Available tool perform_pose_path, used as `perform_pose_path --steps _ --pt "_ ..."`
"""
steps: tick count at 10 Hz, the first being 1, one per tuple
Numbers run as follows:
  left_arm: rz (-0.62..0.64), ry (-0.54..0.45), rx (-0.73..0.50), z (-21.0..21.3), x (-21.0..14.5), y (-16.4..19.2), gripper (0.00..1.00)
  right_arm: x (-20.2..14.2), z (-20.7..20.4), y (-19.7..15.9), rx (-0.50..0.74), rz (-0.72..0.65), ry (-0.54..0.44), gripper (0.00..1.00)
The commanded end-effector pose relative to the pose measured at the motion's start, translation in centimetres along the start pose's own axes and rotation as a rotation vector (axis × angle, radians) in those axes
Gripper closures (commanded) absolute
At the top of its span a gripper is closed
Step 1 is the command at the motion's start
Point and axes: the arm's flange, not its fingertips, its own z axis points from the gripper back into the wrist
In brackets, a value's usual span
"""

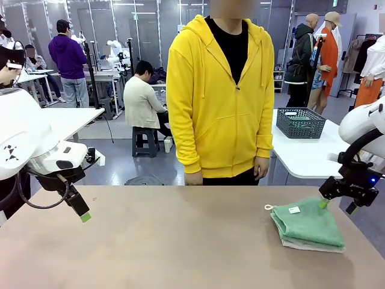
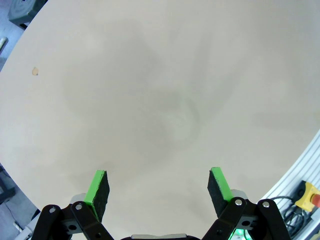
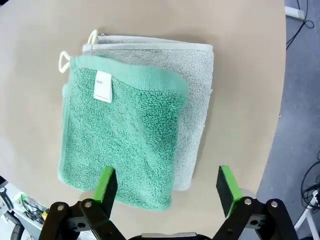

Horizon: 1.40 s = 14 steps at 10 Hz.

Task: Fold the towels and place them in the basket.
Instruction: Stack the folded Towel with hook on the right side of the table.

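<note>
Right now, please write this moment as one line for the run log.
left gripper: open, over bare table | right gripper: open, above green towel | green towel: folded, on off-white towel | held: nothing

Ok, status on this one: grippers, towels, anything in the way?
Left gripper open over bare table. Right gripper open above green towel, which is stacked folded on off-white towel. Nothing in the way; person stands at far side.
</note>
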Motion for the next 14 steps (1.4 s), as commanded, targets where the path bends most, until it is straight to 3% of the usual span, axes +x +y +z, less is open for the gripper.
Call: perform_pose_path --steps 1,8,11,14 --pt "0.006 0.007 0.018 0.0 0.3 0.1 0.00 0.0 -0.1 -0.1 0.000 -0.002 0.001 0.00" --pt "0.000 0.000 0.000 0.0 0.0 0.0 0.00 0.0 0.0 0.0 0.000 0.000 0.000 0.00" --pt "0.016 -0.091 -0.186 7.4 -0.5 4.6 0.00 -4.4 9.4 2.3 0.095 0.154 -0.075 0.00" --pt "0.045 -0.214 -0.338 12.5 -4.7 9.8 0.00 -9.4 16.5 3.7 0.253 0.315 -0.116 0.00"
